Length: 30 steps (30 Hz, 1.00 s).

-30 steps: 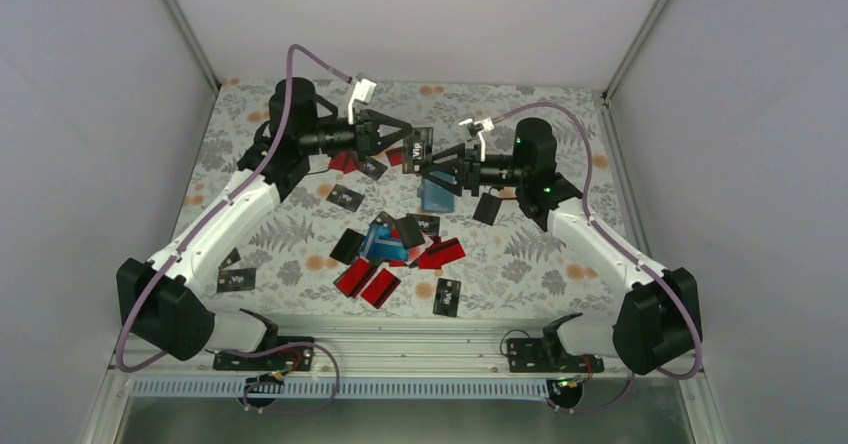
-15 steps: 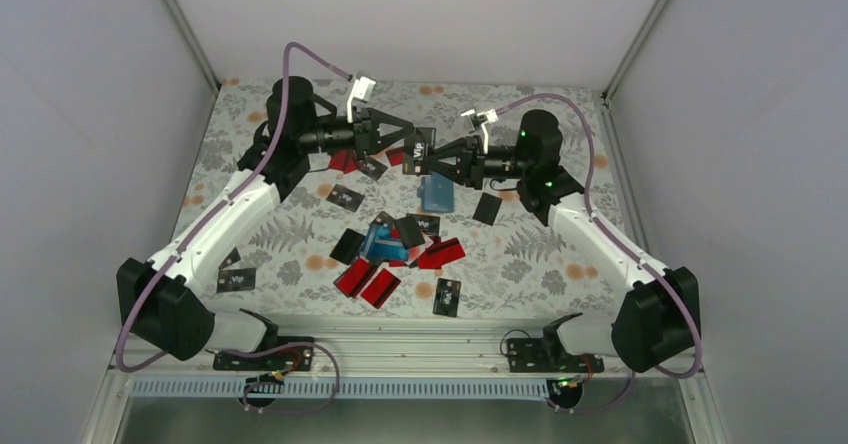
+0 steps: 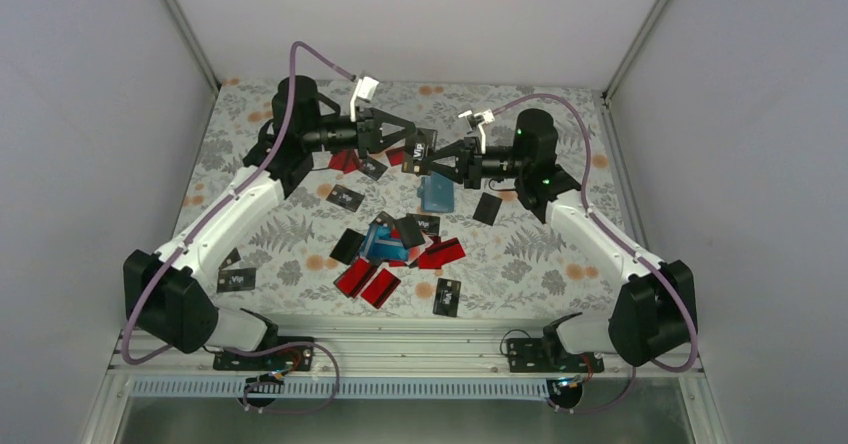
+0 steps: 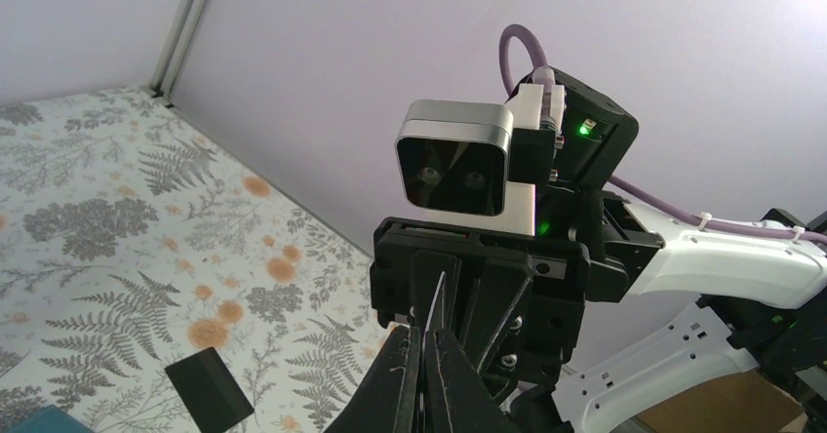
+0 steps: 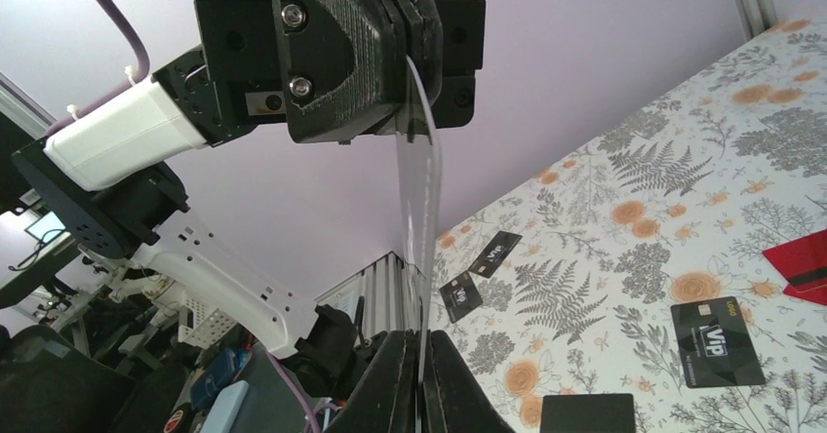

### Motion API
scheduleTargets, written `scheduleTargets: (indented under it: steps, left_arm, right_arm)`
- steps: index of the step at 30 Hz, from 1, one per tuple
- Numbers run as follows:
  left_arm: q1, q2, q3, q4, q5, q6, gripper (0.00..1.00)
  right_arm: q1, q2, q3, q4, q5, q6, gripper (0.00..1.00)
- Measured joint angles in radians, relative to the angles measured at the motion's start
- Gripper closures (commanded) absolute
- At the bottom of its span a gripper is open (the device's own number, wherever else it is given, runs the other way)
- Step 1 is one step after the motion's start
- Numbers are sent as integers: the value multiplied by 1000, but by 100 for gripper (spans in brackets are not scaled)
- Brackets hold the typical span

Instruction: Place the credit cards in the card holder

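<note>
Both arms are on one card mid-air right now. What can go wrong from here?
1. The left gripper and the right gripper both pinch the black card in midair. If either pulls before the other lets go, the card may bend or drop.
2. The card holder lies loose on the table with nothing holding it. Pushing a card in may just slide it.

Colour all over this table [image 3: 560, 254]: pale grey ferns, orange blossoms.
Scattered credit cards [image 3: 380, 286] in glossy red and bright blue, a black card [image 3: 421, 148] printed white; card holder [image 3: 437, 194] muted teal; arms [image 3: 230, 214] white and black, cables [image 3: 300, 59] purple.
</note>
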Motion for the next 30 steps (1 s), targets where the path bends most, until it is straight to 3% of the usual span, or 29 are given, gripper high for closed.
scheduleTargets:
  steps: [3,5,9,16,21,30]
  left_arm:
    - [0,6,0,-2,-9,5,73]
    - [0,14,0,-13,-30,21,46]
    - [-2,31,0,-67,-109,71,22]
    - [-11,96,-1,-170,-322,158,18]
    - [-70,233,14,-262,-536,200,19]
    - [-188,537,170,-413,-829,186,26]
  right_arm:
    - [0,0,0,-14,20,-14,96]
    - [0,0,2,-36,49,-26,96]
    - [-1,-5,4,-121,166,-55,96]
    - [-19,-36,-42,-313,513,-78,96]
    - [-38,-53,-77,-444,725,-78,96]
    - [-40,-89,-79,-580,926,-85,96]
